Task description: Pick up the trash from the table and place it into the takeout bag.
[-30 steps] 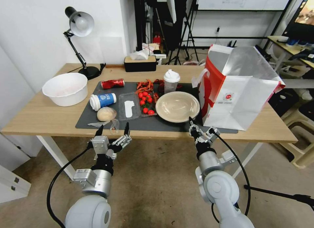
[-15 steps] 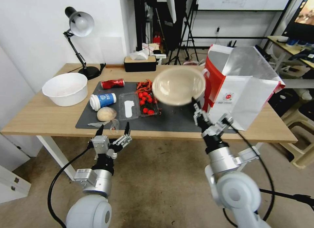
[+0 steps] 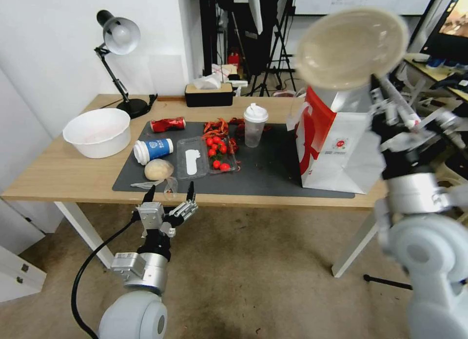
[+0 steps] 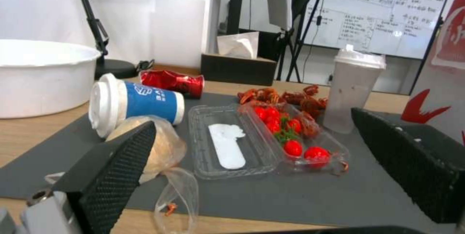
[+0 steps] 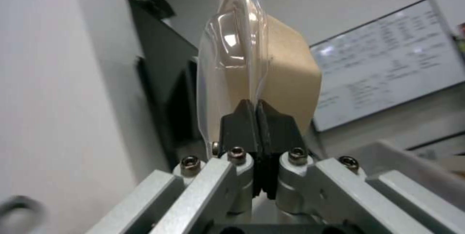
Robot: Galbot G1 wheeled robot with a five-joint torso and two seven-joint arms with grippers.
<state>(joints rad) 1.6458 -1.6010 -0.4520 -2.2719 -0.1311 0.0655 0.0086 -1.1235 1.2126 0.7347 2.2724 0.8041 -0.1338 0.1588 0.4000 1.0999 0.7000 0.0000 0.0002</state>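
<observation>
My right gripper (image 3: 378, 85) is shut on the rim of the shallow beige round dish (image 3: 352, 46), holding it tilted high above the takeout bag (image 3: 341, 144); the pinch on the dish (image 5: 271, 70) shows close up at the gripper (image 5: 255, 108). On the table's (image 3: 58, 176) dark mat lie a clear lidded cup (image 3: 255, 124), a white-blue paper cup (image 3: 153, 149), a beige wrapped lump (image 3: 158, 169) and a crushed red can (image 3: 167, 124). My left gripper (image 3: 168, 193) is held open just in front of the front edge, facing the paper cup (image 4: 133, 103) and lump (image 4: 162, 146).
A white bowl (image 3: 97, 132) sits at the left, a desk lamp (image 3: 119, 61) and a tissue box (image 3: 208, 93) at the back. A clear clamshell box of tomatoes (image 3: 207, 156) and red shell scraps (image 3: 217, 127) lie mid-mat. Stools and a desk stand to the right.
My right arm has lifted the beige dish off the mat and swung it up and to the right, over the bag. The left arm has stayed still.
</observation>
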